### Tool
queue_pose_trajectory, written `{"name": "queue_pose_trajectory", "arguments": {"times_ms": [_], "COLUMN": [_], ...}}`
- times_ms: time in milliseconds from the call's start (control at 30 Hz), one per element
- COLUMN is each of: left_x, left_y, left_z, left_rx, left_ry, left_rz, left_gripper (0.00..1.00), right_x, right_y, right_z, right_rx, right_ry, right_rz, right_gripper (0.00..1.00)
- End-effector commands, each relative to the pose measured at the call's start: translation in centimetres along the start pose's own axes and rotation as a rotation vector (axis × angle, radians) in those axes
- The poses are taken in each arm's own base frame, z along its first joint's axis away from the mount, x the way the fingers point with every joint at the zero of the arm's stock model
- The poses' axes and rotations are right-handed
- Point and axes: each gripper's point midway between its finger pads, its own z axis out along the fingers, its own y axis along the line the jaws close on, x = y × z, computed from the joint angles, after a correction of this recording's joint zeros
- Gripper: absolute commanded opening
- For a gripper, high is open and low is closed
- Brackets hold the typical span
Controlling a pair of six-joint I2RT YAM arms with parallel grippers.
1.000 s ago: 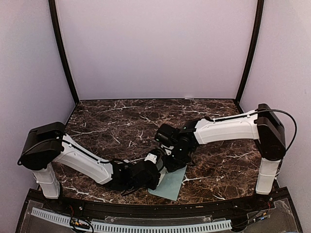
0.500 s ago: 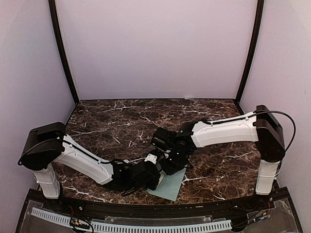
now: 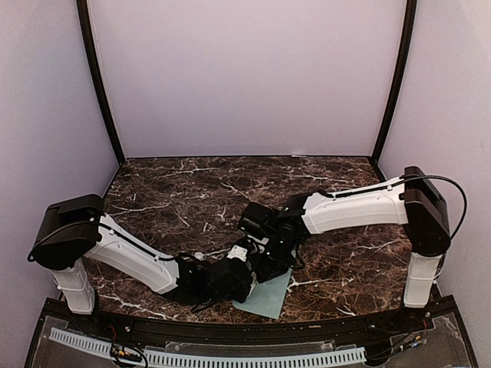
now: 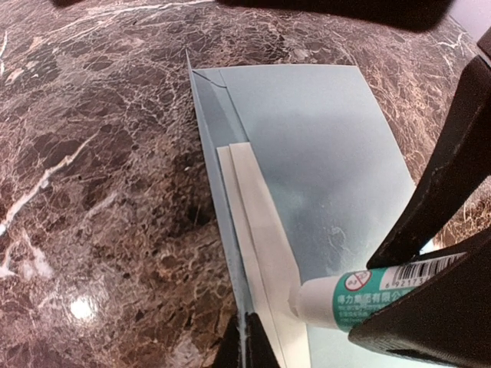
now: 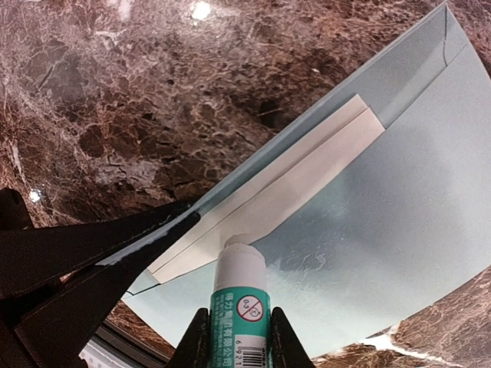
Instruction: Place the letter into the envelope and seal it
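Note:
The pale teal envelope (image 3: 266, 296) lies flat near the table's front edge; it also shows in the left wrist view (image 4: 307, 146) and the right wrist view (image 5: 383, 230). A cream folded letter (image 4: 257, 222) sticks out of its opening, also seen in the right wrist view (image 5: 291, 180). My left gripper (image 4: 244, 326) is shut on the envelope's raised flap edge. My right gripper (image 5: 239, 333) is shut on a green and white glue stick (image 5: 239, 303). The stick's tip touches the paper beside the letter's edge. The stick also shows in the left wrist view (image 4: 360, 295).
Dark brown marble table (image 3: 192, 192) with pale walls on three sides. Both arms meet over the envelope near the front middle, the left gripper (image 3: 242, 276) close against the right gripper (image 3: 268, 257). A black rail (image 3: 230, 331) runs along the front edge.
My right gripper has moved a little left and towards the front with the glue stick, closing on the envelope's opening. The left gripper has barely moved.

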Motion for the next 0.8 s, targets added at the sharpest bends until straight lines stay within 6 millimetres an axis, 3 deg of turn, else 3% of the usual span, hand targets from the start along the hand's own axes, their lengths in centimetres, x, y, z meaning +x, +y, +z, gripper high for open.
{"name": "queue_pose_trajectory", "arguments": {"times_ms": [0,133,433,600,767], "left_x": [-1.7,-1.7,-1.7,-1.7,-1.7], "left_y": [-0.2,-0.2,-0.2,-0.1,0.0], "left_z": [-0.4,-0.4,-0.4,-0.4,-0.4], "left_rx": [0.001,0.0,0.0,-0.005,-0.01], "left_ry": [-0.047,-0.047,-0.044,-0.046,-0.048], "left_rz": [-0.009,-0.002,0.008,0.005,0.002], "left_gripper": [0.0,0.0,0.0,0.0,0.0], "right_x": [2.7,1.9,-0.5,0.0,1.8], "right_y": [-0.7,-3.6,-7.6,-7.4,-4.4], "right_z": [1.4,1.2,0.6,0.4,0.4], "right_rx": [0.017,0.111,0.189,0.183,0.094], "right_ry": [0.1,0.071,0.023,0.04,0.089], "right_rz": [-0.031,0.004,0.061,0.052,0.009], "right_gripper": [0.0,0.0,0.0,0.0,0.0]}}
